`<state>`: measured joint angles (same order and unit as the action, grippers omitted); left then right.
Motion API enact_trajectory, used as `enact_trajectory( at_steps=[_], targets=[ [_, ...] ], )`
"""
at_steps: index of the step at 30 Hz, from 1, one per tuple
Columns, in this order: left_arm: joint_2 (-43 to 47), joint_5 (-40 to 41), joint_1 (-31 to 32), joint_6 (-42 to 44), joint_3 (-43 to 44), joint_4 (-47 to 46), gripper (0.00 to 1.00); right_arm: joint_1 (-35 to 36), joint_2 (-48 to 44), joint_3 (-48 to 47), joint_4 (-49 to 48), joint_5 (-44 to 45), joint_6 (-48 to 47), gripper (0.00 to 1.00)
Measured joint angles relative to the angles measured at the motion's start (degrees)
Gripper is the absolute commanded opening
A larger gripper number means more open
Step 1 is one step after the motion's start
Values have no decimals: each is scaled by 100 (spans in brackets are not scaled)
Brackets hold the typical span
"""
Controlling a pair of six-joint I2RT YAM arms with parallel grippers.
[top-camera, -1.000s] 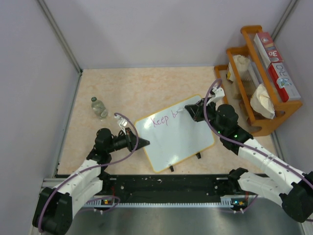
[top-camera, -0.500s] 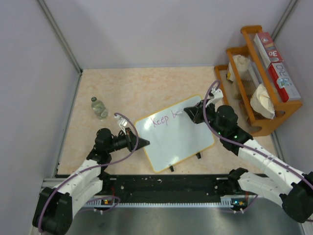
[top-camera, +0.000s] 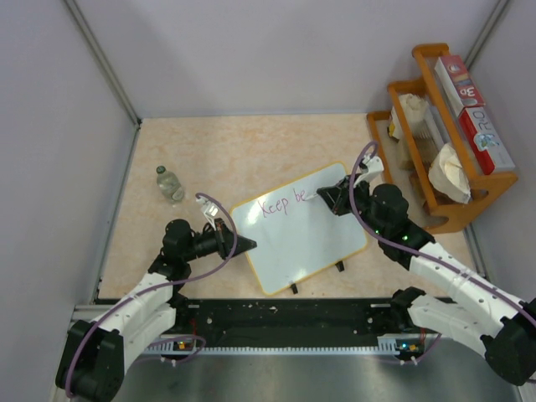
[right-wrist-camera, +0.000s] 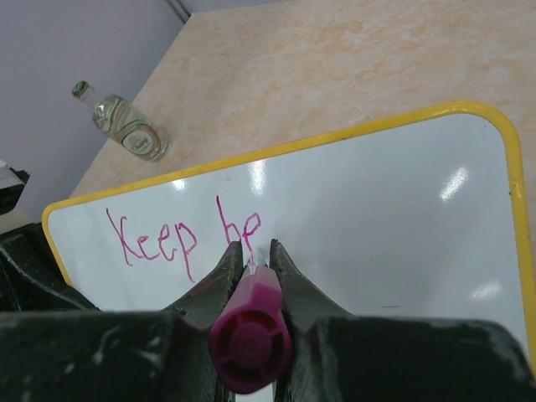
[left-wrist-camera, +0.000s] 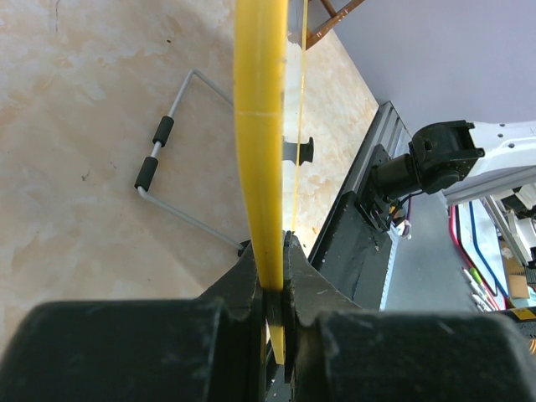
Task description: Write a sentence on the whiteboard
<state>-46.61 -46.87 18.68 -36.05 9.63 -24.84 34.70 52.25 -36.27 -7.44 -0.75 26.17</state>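
Observation:
The whiteboard (top-camera: 311, 243), white with a yellow rim, lies tilted in the middle of the table. The sentence (top-camera: 280, 203) reads "Keep be" in purple-pink along its far edge. My left gripper (top-camera: 241, 244) is shut on the board's left rim, seen edge-on as a yellow strip (left-wrist-camera: 261, 126) between the jaws of the left gripper (left-wrist-camera: 279, 260). My right gripper (top-camera: 323, 194) is shut on a purple marker (right-wrist-camera: 249, 335). In the right wrist view the right gripper (right-wrist-camera: 251, 249) holds the tip on the whiteboard (right-wrist-camera: 385, 209), just below the "e" of "be".
A small clear bottle (top-camera: 170, 184) lies left of the board, also visible as the bottle (right-wrist-camera: 126, 130) in the right wrist view. A wooden rack (top-camera: 444, 134) with boxes and bags stands at the right wall. A wire leg (left-wrist-camera: 167, 167) with black sleeves sticks out under the board.
The writing has grown from "Keep b" to "Keep be". My right gripper with the marker has shifted slightly down the board. The left arm has stayed still.

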Motion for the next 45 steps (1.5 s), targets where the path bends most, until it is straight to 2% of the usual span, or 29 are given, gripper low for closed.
enact_trajectory(
  at_steps=[13,24,45],
  targets=[
    [2,0,0,-2,0,0,0,-13,-22,-26,44,76,2,0],
    [63,-22,2,35,-9,2,0,-50,-638,-26,168,216,-114,0],
    [103,-17,2,39,-39,2,0,-50,-695,-26,295,216,-195,0]
  ],
)
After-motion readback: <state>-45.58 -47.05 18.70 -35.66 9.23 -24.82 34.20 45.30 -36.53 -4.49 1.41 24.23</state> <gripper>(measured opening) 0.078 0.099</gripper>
